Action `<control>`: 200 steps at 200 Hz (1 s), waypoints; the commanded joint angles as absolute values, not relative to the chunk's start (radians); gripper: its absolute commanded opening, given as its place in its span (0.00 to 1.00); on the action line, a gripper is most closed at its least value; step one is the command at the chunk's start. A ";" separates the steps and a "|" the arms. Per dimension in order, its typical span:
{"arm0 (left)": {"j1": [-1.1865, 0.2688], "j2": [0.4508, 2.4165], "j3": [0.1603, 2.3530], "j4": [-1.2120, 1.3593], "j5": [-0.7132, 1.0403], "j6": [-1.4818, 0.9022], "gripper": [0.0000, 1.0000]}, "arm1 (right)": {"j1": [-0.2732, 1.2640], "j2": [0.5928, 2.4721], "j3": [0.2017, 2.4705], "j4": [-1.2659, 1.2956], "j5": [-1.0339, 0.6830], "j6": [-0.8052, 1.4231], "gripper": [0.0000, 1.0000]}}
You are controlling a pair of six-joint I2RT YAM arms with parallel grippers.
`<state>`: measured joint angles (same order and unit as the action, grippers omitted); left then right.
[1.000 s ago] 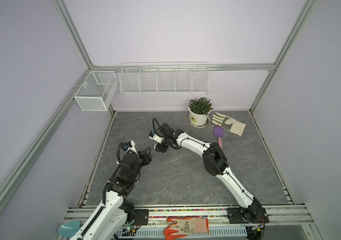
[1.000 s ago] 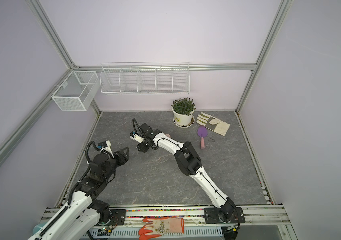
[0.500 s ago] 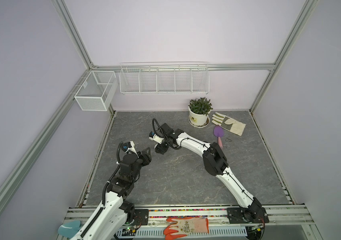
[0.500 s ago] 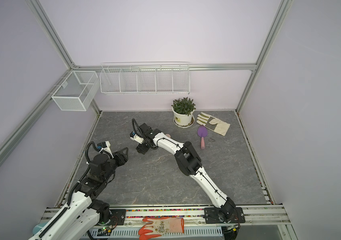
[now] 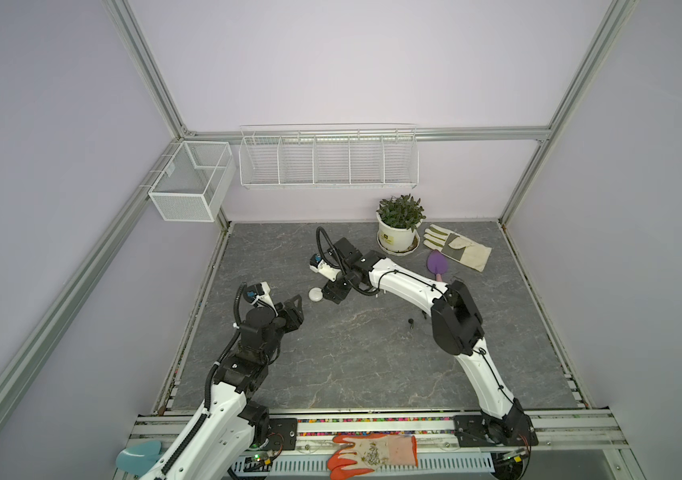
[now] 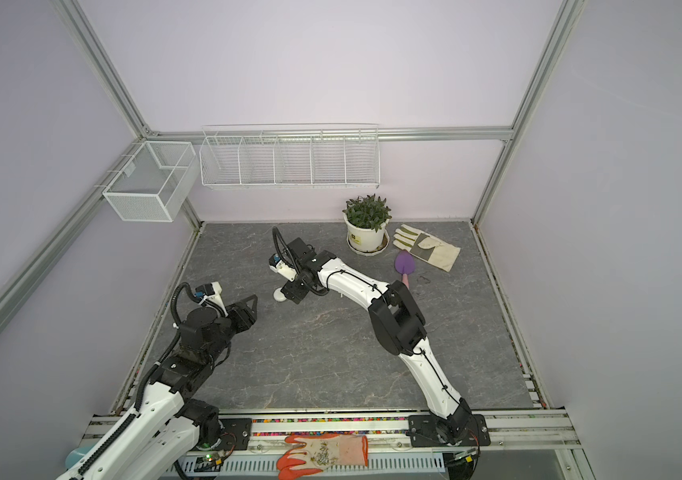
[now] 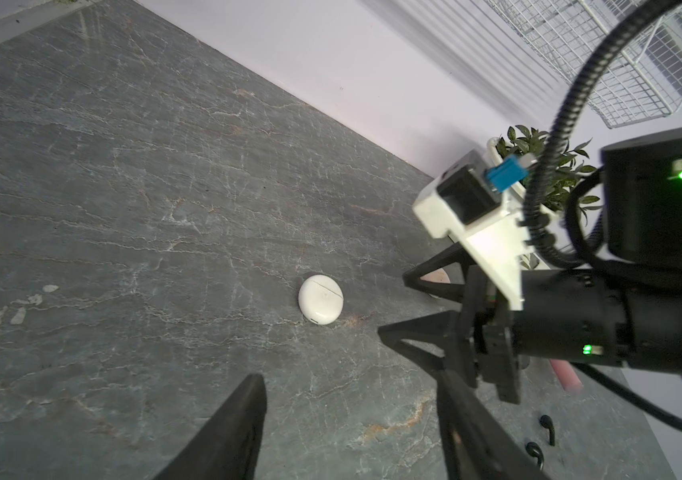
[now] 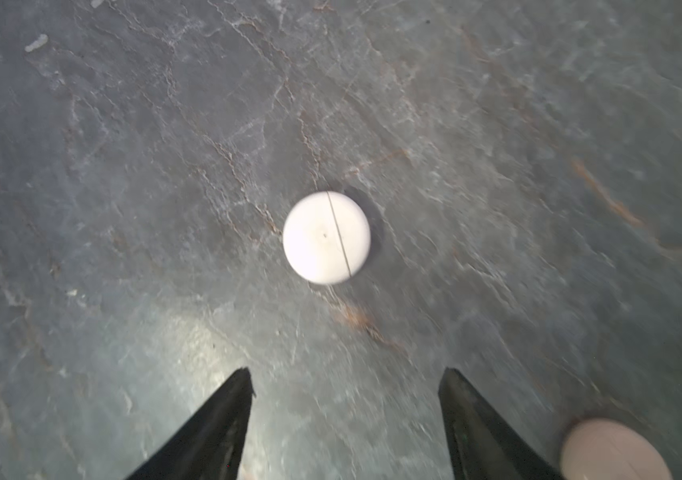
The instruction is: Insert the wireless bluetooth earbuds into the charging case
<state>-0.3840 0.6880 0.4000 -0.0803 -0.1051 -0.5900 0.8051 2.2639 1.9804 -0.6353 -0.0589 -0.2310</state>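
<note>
The right jaws stand wide and empty above the bench (image 8: 123,166). The closed white charging case (image 8: 327,237) lies just ahead of their tips, in line with the gap and untouched. A pinkish case (image 8: 613,451) sits beside one tip. The left jaws, also parted and empty, point at the white case from farther off. Two black earbuds (image 7: 547,428) lie well apart from both jaws.

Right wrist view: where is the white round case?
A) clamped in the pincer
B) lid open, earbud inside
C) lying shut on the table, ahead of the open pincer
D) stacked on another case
C: the white round case lies closed on the table, clear of the right pincer, whose jaws stand apart.
</note>
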 commanded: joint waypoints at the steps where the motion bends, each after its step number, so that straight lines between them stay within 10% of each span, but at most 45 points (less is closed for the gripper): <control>1: -0.378 0.703 0.398 -0.069 -0.066 -0.588 0.65 | 0.732 2.180 1.890 -0.644 0.008 -0.184 0.74; 200: -0.378 0.999 0.441 0.105 0.021 -0.625 0.70 | 0.601 2.475 2.151 -0.772 0.106 0.010 0.74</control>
